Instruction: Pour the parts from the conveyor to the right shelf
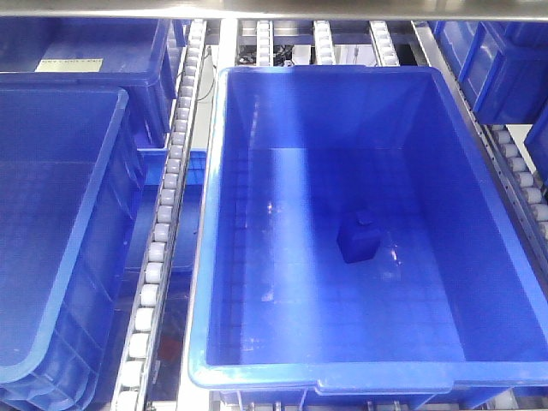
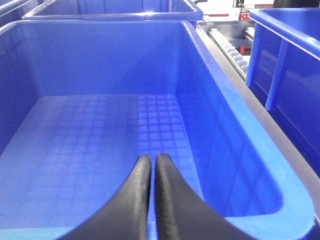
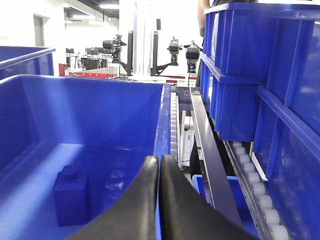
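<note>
One small blue block (image 1: pixel 358 237), the part, stands upright on the floor of the large middle bin (image 1: pixel 342 75) on the right shelf, whose roller lane (image 1: pixel 167 214) runs beside it. The right wrist view shows the same block (image 3: pixel 72 196) low at the left inside that bin (image 3: pixel 90 110). My right gripper (image 3: pixel 159 161) is shut and empty, hovering over the bin's right wall. My left gripper (image 2: pixel 152 159) is shut too, above an empty blue bin (image 2: pixel 100 60). Roller conveyor lanes are in view. Neither gripper shows in the front view.
Another big blue bin (image 1: pixel 51 240) sits left of the middle one, and more bins (image 1: pixel 501 68) are at the far right. Stacked blue bins (image 3: pixel 250 70) and a sloping roller track (image 3: pixel 255 190) rise to the right of my right gripper. A neighbouring bin (image 2: pixel 290 75) flanks the left gripper.
</note>
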Controlling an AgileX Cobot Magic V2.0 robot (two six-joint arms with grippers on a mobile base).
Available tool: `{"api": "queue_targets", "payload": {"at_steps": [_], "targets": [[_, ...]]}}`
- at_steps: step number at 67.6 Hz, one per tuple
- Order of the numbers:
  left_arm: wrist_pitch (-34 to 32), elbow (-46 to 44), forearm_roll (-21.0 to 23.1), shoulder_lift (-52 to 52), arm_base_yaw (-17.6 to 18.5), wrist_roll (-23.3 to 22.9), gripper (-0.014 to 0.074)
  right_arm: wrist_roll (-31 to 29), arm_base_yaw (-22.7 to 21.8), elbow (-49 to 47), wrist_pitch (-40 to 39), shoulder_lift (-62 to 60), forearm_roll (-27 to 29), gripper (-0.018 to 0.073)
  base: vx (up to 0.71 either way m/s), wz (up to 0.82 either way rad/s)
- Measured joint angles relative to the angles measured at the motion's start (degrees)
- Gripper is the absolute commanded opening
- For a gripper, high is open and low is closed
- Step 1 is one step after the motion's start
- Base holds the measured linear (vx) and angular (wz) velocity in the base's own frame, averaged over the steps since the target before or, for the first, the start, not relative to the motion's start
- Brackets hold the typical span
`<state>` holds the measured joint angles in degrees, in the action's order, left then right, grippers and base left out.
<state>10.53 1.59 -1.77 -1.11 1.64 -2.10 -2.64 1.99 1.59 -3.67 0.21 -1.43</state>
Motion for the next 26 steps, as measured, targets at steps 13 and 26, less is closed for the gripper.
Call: {"api": "queue_targets", "payload": {"at_steps": [13, 26], "targets": [[0.0, 0.0, 0.0, 0.0, 0.0, 0.0, -0.0006, 0.0, 0.0, 0.0, 0.0, 0.0, 0.0, -0.0009, 0.0, 0.0], [0.0, 0.0, 0.0, 0.0, 0.0, 0.0, -0.0006, 0.0, 0.0, 0.0, 0.0, 0.0, 0.0, -0.0009, 0.0, 0.0]]}}
